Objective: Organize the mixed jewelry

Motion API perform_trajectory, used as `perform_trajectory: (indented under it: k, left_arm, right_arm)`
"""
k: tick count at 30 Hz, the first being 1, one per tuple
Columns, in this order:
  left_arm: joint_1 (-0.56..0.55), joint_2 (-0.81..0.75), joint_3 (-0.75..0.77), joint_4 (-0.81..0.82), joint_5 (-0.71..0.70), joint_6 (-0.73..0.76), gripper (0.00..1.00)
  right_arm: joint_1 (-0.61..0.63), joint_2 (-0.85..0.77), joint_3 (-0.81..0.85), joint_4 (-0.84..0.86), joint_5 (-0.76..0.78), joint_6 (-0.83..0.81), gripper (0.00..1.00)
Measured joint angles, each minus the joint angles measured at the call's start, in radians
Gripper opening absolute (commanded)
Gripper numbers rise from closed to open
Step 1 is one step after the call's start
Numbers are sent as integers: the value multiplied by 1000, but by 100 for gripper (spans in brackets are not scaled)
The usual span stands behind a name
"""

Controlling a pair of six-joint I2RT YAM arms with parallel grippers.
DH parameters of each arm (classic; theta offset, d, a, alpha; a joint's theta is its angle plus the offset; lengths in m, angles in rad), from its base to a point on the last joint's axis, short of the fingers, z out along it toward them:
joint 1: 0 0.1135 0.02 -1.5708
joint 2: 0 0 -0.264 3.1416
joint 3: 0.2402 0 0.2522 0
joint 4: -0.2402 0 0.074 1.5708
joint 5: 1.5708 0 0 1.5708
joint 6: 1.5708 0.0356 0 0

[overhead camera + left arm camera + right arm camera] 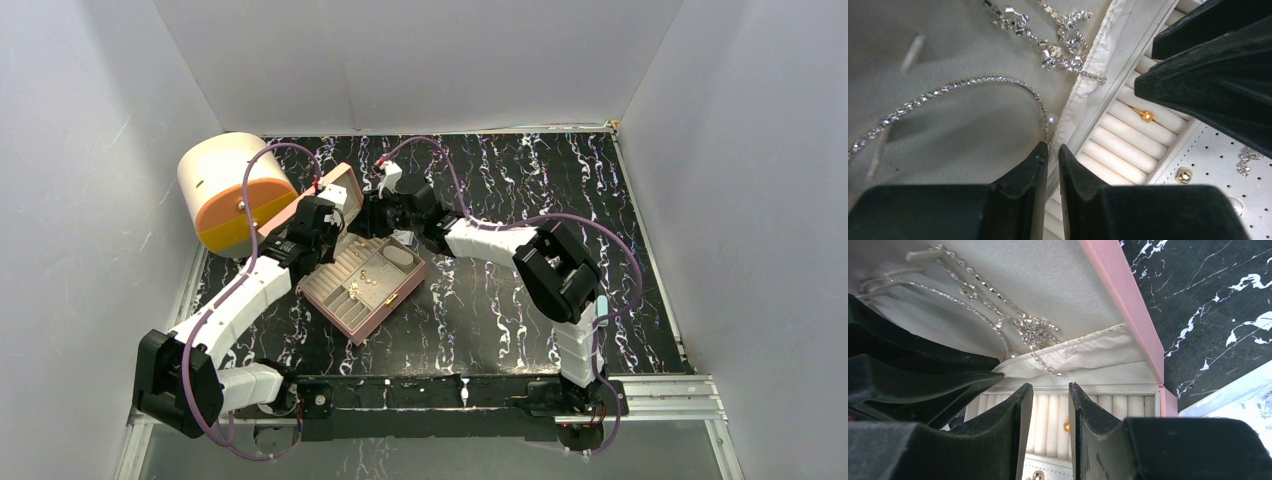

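The left gripper (1050, 152) had its two black fingers drawn to a narrow slit with an edge of white fabric between them, tips pointed at the pale lining of an open lid (1125, 300). Just off those tips lay a small pearl (1051, 120) at the end of a thin sparkling chain (973, 79), which curved across the lining. The right gripper (1048, 397) sat close beside the left one, its fingers a little further apart and empty, aimed at the seam where the lid met the tray. A tangle of glittering stones (1060, 42) rested higher on the lining, above a gathered white fabric pocket (1073, 352). Below the pocket ran rows of cream cushion rolls (1120, 145), with a gold ring (1146, 116) tucked between two of them. A gold stud (1183, 175) sat on a white dotted panel (1213, 155) next to the rolls. All of this belonged to a pink box (350, 320) standing left of the middle of the black marbled counter (520, 300). A white and orange drum (230, 190) filled the far left corner. A clear packet (1235, 395) lay on the counter beside the box.
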Motion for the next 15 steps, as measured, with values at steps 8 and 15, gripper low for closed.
perform_trajectory:
  k: [8, 15]
  left_arm:
    - [0, 0, 0, -6, 18, 0, 3]
    - [0, 0, 0, -10, 26, 0, 0]
  right_arm:
    - [9, 64, 55, 4, -11, -20, 43]
    - [32, 96, 77, 14, -15, -24, 43]
